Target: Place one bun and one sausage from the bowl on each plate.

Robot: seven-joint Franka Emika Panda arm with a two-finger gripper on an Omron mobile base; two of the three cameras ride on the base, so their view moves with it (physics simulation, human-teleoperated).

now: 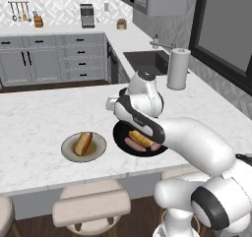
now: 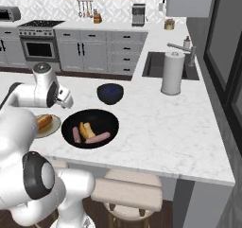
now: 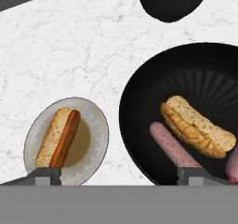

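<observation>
One bun [image 3: 197,125] lies in the black bowl [image 3: 153,79], long axis diagonal, just right of the wide-open, empty gripper [image 3: 118,175] hovering between bowl and filled grey-rimmed plate [image 3: 95,125].

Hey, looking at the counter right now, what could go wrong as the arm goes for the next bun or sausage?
1. In the black bowl the bun lies right against a sausage, so the open gripper might catch both, or nudge one aside.
2. The grey-rimmed plate with its bun and sausage sits close beside the bowl; a low sweep may bump it.
3. The dark blue bowl stands just behind, so a long reach may knock it.
</observation>
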